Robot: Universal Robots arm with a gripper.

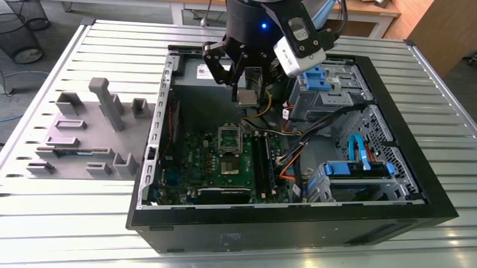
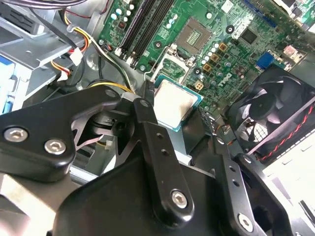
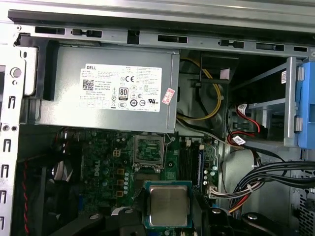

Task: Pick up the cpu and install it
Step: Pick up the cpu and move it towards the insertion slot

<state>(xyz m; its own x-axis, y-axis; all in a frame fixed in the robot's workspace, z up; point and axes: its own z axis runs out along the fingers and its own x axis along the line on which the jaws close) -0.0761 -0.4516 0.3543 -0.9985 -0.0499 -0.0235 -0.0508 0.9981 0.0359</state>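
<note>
CPU (image 2: 176,103) hangs in the air inside the open computer case (image 1: 298,229), clamped by its edges between the two black fingers (image 2: 153,137) of the hand (image 1: 247,96). Its silver top with the thin pale rim shows in both wrist views, lying flat. The hand is closed on it, with one finger on each of two opposite sides.

Below the CPU lies the green motherboard (image 1: 223,167). The socket (image 3: 149,147) on it is open and bare, and the CPU is apart from it, not yet seated. In the exterior view the CPU hovers over the far part of the case, between the socket and the grey power supply box (image 3: 108,93), which sits against the far wall of the case. Long black memory slots (image 1: 262,156) run beside the socket. In the second wrist view a black fan (image 2: 268,113) with red and black wires stands at the edge of the motherboard. Yellow, orange and black cables (image 1: 291,162) cross the case near the blue drive brackets (image 1: 320,78), toward the exterior view's right.

The case lies on its side on a slatted metal tabletop (image 1: 75,223). On the exterior view's left, a grey holder (image 1: 89,134) with slots and upright posts rests on the tabletop, just beside the case.
</note>
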